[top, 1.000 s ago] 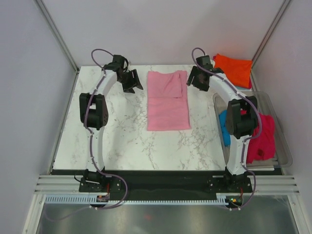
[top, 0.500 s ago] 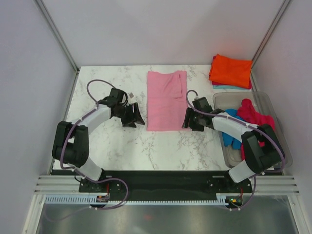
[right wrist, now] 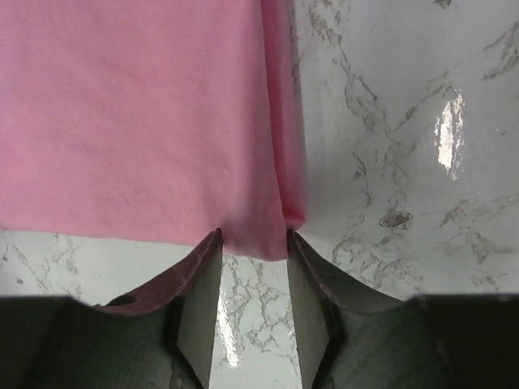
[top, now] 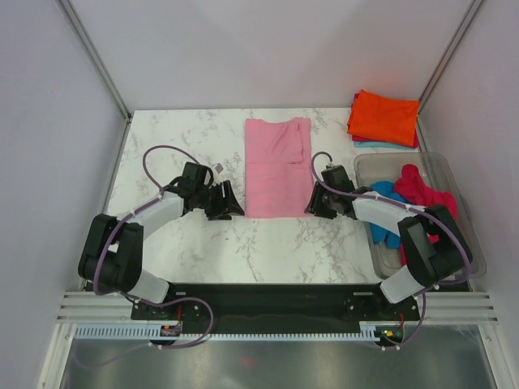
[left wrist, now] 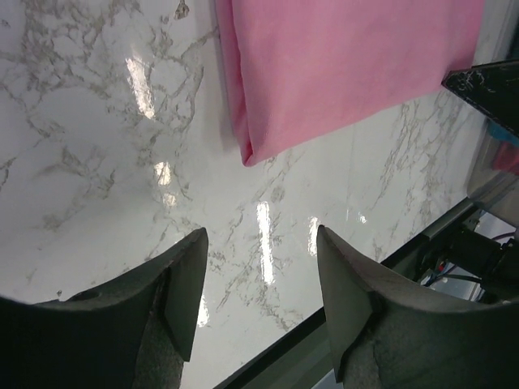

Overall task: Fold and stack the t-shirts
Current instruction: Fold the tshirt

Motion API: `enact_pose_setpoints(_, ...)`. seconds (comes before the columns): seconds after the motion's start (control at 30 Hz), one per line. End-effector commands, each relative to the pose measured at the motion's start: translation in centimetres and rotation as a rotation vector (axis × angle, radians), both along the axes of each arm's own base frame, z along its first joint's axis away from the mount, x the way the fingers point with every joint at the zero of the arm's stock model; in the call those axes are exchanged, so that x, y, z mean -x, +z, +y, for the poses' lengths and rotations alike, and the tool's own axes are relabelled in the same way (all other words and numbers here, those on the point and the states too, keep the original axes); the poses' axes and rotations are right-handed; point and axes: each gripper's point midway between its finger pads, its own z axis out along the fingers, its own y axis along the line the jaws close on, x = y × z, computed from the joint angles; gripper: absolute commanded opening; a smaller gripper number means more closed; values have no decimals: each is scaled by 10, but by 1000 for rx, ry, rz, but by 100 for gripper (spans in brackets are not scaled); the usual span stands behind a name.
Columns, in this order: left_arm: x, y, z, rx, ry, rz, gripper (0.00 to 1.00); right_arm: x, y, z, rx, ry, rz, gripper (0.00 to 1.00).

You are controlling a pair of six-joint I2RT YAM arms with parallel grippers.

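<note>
The light pink t-shirt (top: 279, 166) lies folded into a long strip on the middle of the marble table (top: 243, 243). My left gripper (top: 232, 208) is open and empty, low over the marble just left of the shirt's near left corner (left wrist: 251, 152); its fingers (left wrist: 185, 284) frame bare table. My right gripper (top: 311, 203) is open at the near right corner, with its fingertips (right wrist: 212, 243) at the shirt's near hem (right wrist: 253, 239) and a little cloth between them. The orange t-shirt (top: 386, 117) lies folded on the pale blue one (top: 369, 143) at the far right.
A clear plastic bin (top: 470, 247) stands at the right edge and holds the bright blue t-shirt (top: 381, 212) and the crimson-pink one (top: 423, 191). The table's dark front edge (left wrist: 357, 279) runs close under the left gripper. Grey walls enclose the table.
Both arms have swung from the shirt's far end down to its near end. In the last half second they settled slightly nearer the near corners. The shirt has not moved.
</note>
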Motion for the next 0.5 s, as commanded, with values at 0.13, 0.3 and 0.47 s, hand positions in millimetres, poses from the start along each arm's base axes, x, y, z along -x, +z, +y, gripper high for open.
enact_pose_setpoints(0.13,-14,-1,-9,52,59,-45,61,1,-9,-4,3,-19,-13,22)
enact_pose_setpoints(0.3,-14,-17,-17,45,66,-39,60,4,-11,-4,6,6,-26,17)
enact_pose_setpoints(0.47,-15,-44,-22,65,104,-5,58,10,-21,2,-39,38,-35,14)
